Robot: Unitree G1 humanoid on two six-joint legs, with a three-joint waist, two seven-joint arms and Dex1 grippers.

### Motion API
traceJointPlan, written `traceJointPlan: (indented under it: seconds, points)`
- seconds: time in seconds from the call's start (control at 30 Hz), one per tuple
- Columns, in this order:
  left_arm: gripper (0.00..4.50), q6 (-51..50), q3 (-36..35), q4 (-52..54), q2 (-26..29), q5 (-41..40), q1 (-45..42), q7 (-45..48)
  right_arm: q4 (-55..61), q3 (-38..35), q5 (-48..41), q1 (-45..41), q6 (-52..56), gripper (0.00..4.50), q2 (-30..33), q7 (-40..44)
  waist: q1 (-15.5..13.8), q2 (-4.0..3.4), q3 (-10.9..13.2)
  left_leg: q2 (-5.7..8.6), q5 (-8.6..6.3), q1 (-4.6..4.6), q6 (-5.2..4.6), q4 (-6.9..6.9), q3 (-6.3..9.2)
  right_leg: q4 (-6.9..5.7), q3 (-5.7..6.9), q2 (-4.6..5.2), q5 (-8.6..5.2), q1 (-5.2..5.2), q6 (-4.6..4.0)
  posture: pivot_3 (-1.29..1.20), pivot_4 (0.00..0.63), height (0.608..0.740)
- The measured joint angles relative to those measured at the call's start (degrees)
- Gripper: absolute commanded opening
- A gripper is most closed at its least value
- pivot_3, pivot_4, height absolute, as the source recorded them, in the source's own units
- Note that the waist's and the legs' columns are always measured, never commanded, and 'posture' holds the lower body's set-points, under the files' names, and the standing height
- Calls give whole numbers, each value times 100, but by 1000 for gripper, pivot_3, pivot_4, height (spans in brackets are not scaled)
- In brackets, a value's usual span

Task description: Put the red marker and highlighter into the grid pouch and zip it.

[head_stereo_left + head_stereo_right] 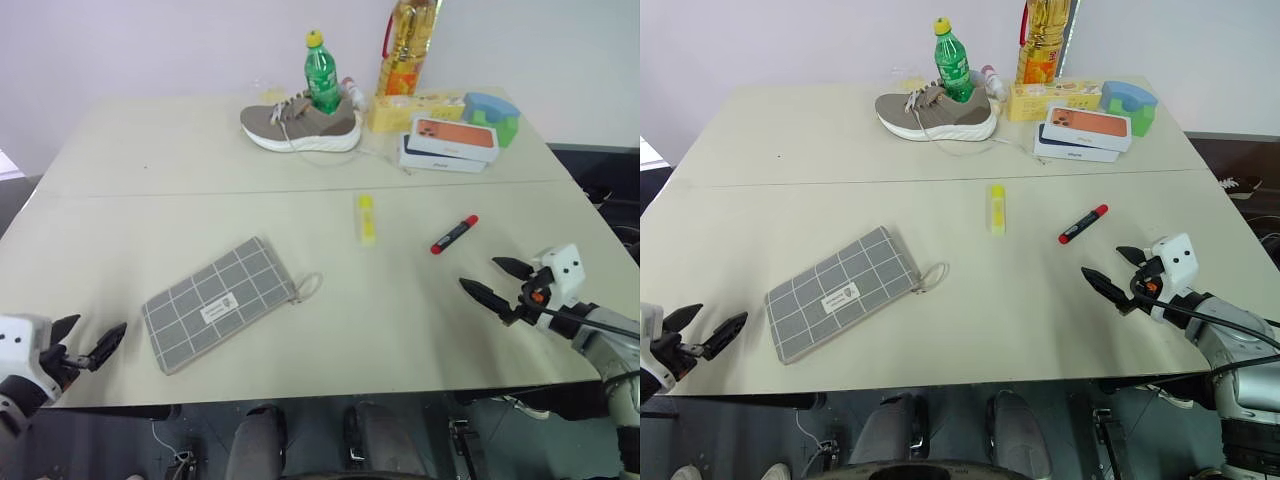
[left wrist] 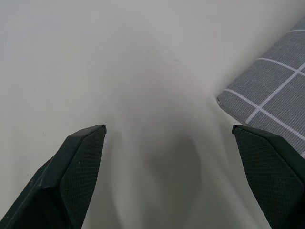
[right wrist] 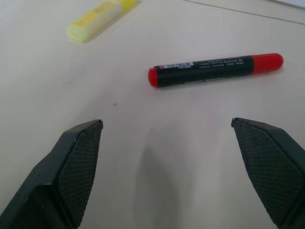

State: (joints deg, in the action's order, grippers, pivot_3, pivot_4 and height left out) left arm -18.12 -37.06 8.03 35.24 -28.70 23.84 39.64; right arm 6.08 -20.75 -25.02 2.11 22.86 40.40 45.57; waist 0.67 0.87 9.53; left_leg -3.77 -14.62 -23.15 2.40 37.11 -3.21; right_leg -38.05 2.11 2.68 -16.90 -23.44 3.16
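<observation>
On the desk [image 1: 150,150] nothing of the task is done yet, so you've got every step ahead of you.

Far left, near the front edge: left gripper [image 1: 90,342] hangs w/ fingers spread wide, empty, just beside the grid pouch [image 1: 218,301] but not touching it; its wrist view has a pouch corner right by one fingertip. Pouch lies flat, label up, cord pull [image 1: 310,287] trailing off its right end. Can't tell from here if the zip is open or closed; it looks flat and shut, so I'd judge you'll need to open it first.

Centre: the highlighter [image 1: 366,218] lies loose on the desk, well apart from the pouch. Right of it, the red marker [image 1: 454,234], also loose, angled, near the highlighter but not touching.

Right: right gripper [image 1: 494,280] hovers just short of the marker, fingers spread wide, holding nothing; in its wrist view the marker lies crosswise ahead of the fingertips.

Left to do, as I read it: pick marker, pick highlighter, get both into pouch, zip. Back-of-desk clutter (shoe [image 1: 299,124], green bottle [image 1: 321,74], boxes [image 1: 450,142]) is well clear.
</observation>
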Motion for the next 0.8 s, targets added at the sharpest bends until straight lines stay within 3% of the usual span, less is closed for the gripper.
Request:
traceJointPlan:
  seconds: [0.37,0.53,0.63,0.8]
  points:
    - [4472,105,26,-66,-5,89,-229,-25,290,242,-6,-150,60,4500,-102,-180,4,0,0,-1,0,0,0,0,0,0,0,-2,4,0,7,0,150,740]
    - [4472,380,61,-139,-223,202,-610,-257,911,724,-81,-501,293,4500,-378,-357,3,2,-1,-2,0,0,0,0,1,-1,0,-2,8,0,12,0,150,740]
    - [4500,475,143,-140,-258,255,-699,-312,1324,1128,-125,-788,495,3671,-636,-507,15,3,-2,-3,0,0,0,-1,1,-1,-1,-2,9,-1,14,0,150,740]
    - [4500,530,508,-224,-336,348,-1088,-340,1729,2386,136,-1709,1034,1050,-1335,-1085,13,10,-6,-5,0,-1,0,0,3,-4,0,-6,13,-3,9,0,150,740]
